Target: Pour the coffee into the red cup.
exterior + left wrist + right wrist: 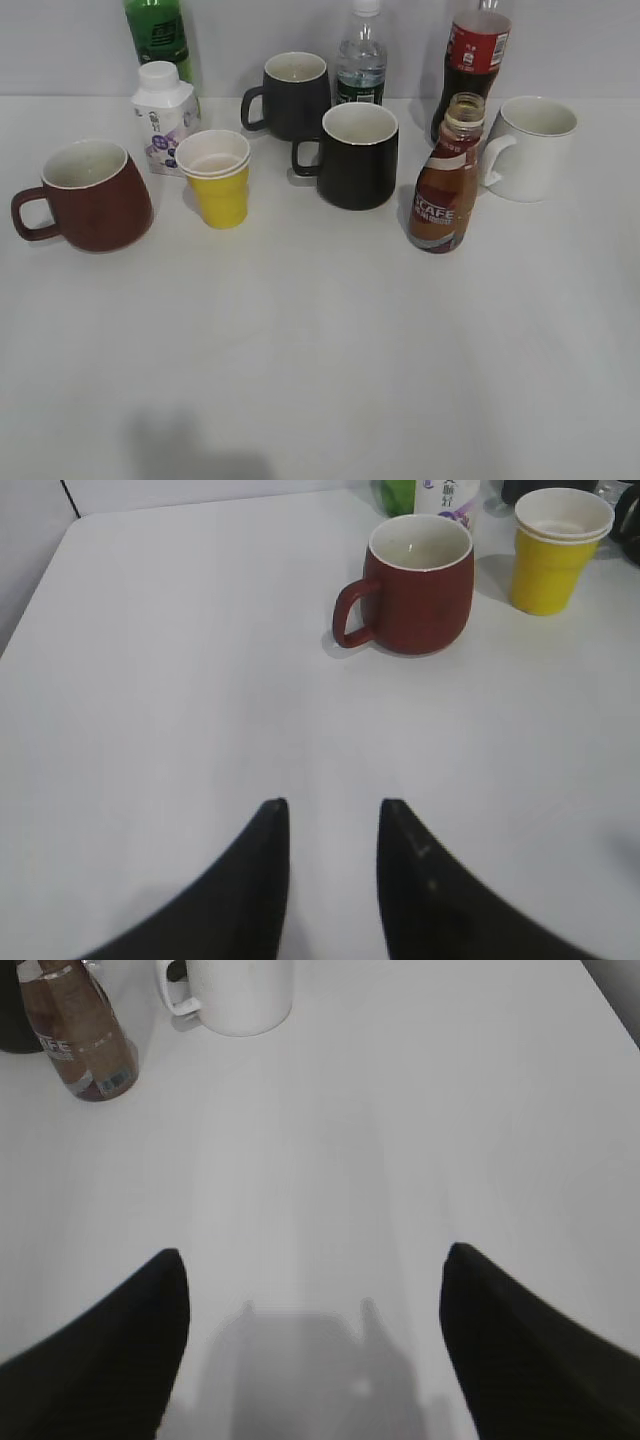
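Note:
The coffee bottle (446,180) stands uncapped at the right of the table, with dark brown liquid and a brown-red-white CAFE label. It also shows at the top left of the right wrist view (78,1035). The red cup (90,195) stands at the left, handle to the left, cream inside and empty. It also shows in the left wrist view (420,585). My left gripper (333,805) is open and empty over bare table, well short of the red cup. My right gripper (315,1255) is wide open and empty, well short of the bottle. Neither gripper shows in the exterior view.
A stack of yellow cups (218,180), two black mugs (358,155) (292,95), a white mug (530,147), a white carton (165,115), a green bottle (158,35), a water bottle (361,60) and a cola bottle (474,55) stand along the back. The table's left edge (35,590) is close.

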Controlling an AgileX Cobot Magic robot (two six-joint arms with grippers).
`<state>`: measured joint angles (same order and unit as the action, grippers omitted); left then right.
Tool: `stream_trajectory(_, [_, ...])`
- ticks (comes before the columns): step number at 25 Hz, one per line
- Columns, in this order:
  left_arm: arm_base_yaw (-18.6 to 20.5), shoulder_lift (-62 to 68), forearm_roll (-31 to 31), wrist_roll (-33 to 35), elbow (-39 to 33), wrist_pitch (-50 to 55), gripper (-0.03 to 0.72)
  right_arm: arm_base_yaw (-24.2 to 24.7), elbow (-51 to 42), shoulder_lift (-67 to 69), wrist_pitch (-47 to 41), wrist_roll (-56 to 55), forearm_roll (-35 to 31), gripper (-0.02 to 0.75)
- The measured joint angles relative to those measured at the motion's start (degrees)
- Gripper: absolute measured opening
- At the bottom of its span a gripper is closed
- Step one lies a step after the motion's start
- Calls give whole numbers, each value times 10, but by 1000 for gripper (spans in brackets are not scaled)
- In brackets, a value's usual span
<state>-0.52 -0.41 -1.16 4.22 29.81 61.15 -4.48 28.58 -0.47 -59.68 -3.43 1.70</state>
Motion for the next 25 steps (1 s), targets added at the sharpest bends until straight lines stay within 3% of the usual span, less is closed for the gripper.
stream_trajectory(25, [0, 0, 0, 0, 0, 0, 239, 0, 0, 0, 0, 0, 0, 585])
